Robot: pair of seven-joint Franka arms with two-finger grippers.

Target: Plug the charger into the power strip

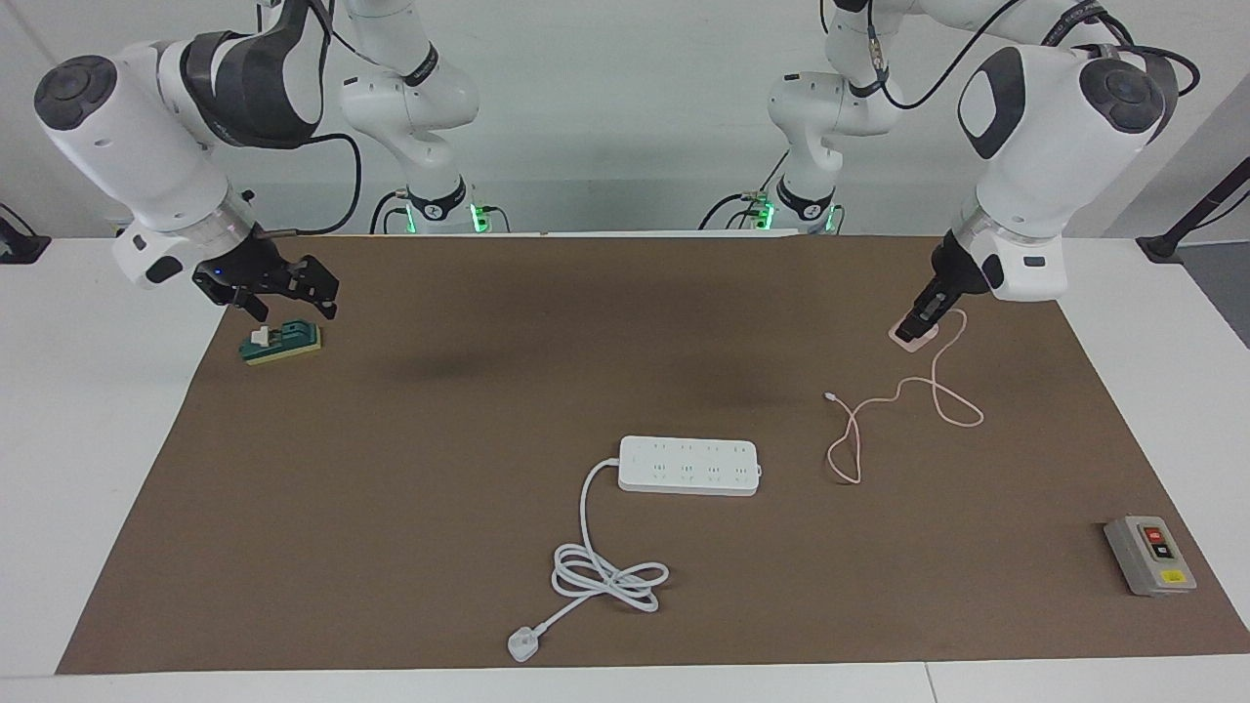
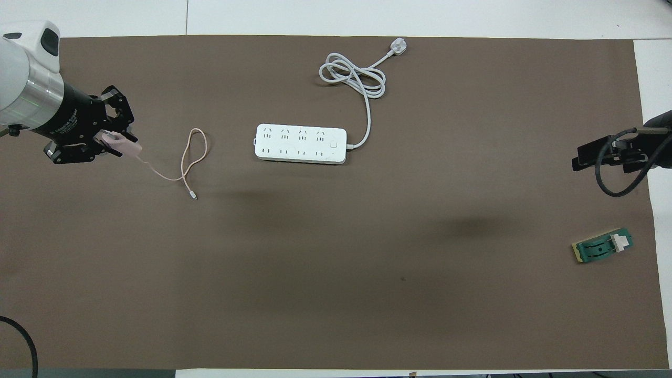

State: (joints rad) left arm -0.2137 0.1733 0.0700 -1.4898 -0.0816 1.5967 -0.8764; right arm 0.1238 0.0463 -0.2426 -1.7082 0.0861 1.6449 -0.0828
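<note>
The charger, a small pale pink cube, is high above the brown mat toward the left arm's end, with my left gripper shut on it. It does not touch the mat. Its thin pink cable loops over the mat toward the power strip. That strip is a long white bar lying flat mid-table, sockets up. My right gripper hangs open and holds nothing, above a green block.
The strip's thick white cord coils farther from the robots and ends in a white plug. A grey switch box sits at the left arm's end. The green block lies at the right arm's end.
</note>
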